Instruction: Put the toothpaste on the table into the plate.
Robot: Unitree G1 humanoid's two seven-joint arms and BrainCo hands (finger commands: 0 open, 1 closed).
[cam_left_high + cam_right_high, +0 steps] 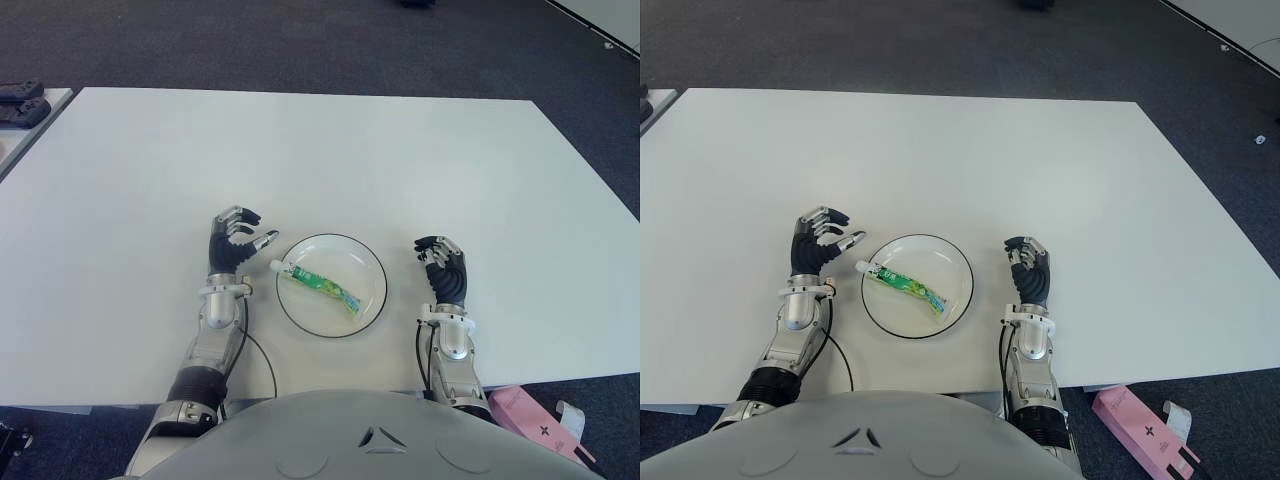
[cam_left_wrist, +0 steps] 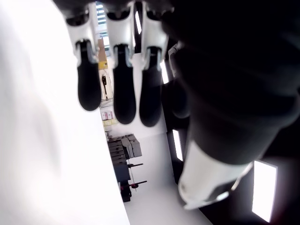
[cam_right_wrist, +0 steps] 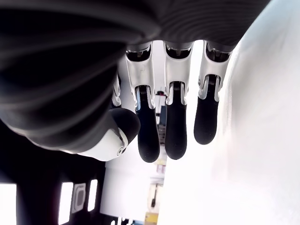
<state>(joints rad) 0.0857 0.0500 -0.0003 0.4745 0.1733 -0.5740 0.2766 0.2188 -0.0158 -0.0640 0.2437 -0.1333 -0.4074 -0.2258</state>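
The toothpaste [image 1: 318, 285] lies in the plate [image 1: 372, 260], between the left robot hand [image 1: 236, 241] and right robot hand [image 1: 444, 268].

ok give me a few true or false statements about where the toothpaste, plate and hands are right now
1. The toothpaste lies inside the plate. True.
2. The left hand grips the toothpaste. False: its fingers hold nothing; it shows just left of the plate.
3. The right hand shows to the right of the plate, holding nothing. True.
4. The plate sits at the table's far edge. False: it is near the robot's edge, between the hands.
5. A pink box shows off the table, toward the robot's right. True.
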